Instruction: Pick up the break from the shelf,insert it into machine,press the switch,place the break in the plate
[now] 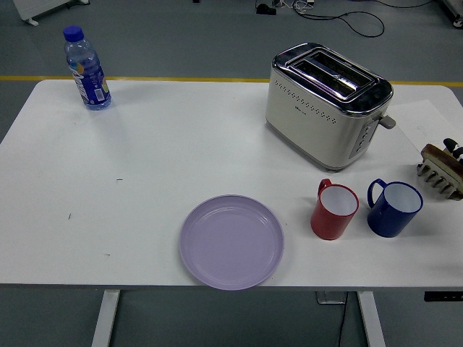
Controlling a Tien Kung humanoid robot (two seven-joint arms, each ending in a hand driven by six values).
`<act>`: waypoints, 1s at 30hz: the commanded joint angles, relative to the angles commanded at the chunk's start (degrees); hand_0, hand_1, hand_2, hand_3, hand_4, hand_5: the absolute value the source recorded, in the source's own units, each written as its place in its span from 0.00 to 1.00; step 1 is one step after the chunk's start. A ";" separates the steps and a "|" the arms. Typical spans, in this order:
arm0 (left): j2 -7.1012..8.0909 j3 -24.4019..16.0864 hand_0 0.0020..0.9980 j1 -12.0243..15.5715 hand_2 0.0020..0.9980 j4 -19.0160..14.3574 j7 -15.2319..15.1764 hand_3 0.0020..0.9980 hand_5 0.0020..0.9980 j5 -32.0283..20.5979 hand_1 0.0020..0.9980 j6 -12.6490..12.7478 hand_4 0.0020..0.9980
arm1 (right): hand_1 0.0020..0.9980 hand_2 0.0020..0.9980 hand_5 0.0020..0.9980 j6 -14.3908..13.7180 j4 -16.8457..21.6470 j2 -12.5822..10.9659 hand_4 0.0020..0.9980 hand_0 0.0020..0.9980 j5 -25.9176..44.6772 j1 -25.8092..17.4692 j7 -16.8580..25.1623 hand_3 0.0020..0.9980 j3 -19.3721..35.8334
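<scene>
A cream and chrome toaster [325,101] stands at the back right of the white table [145,181], its two slots showing no bread and its lever [388,121] on the right end. A lilac plate [231,242] with nothing on it lies near the front edge. At the far right edge sits a small slatted rack [441,177] with a brown slice of bread [437,154] on top. A black part of my right hand [453,146] shows just above the bread at the picture's edge; its grip is hidden. My left arm is out of view.
A red mug [334,210] and a blue mug [393,207] stand side by side between the plate and the rack, in front of the toaster. A water bottle [87,69] with a blue cap stands at the back left.
</scene>
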 joint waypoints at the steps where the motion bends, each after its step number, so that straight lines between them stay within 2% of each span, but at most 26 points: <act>1: 0.00 -0.01 0.61 0.00 0.46 0.00 0.00 0.56 0.94 0.01 0.48 0.00 0.32 | 0.92 0.95 0.09 0.00 0.00 -0.01 0.88 0.99 -0.74 0.01 -0.02 0.94 -0.03; 4: 0.00 -0.02 0.61 0.02 0.46 0.00 0.04 0.56 0.94 0.05 0.48 0.01 0.32 | 0.92 0.95 0.09 0.15 -0.15 -0.14 0.88 0.99 -4.84 0.19 -0.38 0.94 -0.85; 22: 0.00 0.46 0.61 -0.12 0.45 0.00 0.29 0.56 0.93 -0.16 0.48 -0.04 0.32 | 0.92 0.95 0.10 1.16 -3.54 0.08 0.86 0.99 -48.15 4.63 -5.55 0.94 -9.63; 30: 0.00 0.61 0.61 -0.15 0.45 0.00 0.32 0.56 0.93 -0.19 0.48 -0.04 0.32 | 0.92 0.95 0.10 1.19 -5.99 1.09 0.86 0.99 -48.72 6.71 -7.35 0.93 -11.92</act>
